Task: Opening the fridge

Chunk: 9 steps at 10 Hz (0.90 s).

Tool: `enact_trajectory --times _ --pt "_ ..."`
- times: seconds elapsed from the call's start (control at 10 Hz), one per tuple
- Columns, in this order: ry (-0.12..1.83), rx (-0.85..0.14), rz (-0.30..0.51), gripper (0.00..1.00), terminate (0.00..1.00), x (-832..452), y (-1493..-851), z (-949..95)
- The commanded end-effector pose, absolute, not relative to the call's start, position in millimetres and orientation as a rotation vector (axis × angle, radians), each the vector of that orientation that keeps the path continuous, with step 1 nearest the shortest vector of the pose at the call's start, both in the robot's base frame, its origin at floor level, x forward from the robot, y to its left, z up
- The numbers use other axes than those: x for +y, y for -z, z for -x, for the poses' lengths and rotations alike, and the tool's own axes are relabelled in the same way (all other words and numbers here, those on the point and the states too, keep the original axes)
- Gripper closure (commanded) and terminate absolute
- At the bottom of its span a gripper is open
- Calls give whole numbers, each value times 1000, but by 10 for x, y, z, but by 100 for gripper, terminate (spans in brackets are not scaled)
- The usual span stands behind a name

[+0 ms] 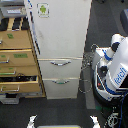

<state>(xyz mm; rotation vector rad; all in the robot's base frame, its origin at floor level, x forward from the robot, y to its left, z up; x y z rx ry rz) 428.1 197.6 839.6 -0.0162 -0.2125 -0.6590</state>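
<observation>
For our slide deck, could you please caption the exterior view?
Fetch robot beside the closed white fridge, wooden cabinet alongside.

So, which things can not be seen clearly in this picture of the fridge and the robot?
- Gripper: only its tips show at the bottom edge of the exterior view; the robot body is cut off by the right edge.
- Fridge: its top is cut off by the upper edge, and whether the upper door has a handle cannot be made out.
- Sticker: too blurred to read.
- Wooden cabinet: its green labels are too small to read.
</observation>
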Motion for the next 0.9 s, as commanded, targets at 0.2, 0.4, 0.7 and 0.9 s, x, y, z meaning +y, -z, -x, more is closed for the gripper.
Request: enact_trajectory --times 0.2,0.4,0.7,0.9 --pt "436 -161 50 0 0 2308 -8819 -5543" --pt "373 -189 27 0 0 2443 -8948 -5807" --pt "254 -178 -22 0 0 2624 -9107 -6375" --pt "173 -199 -26 0 0 2733 -9306 -6618"
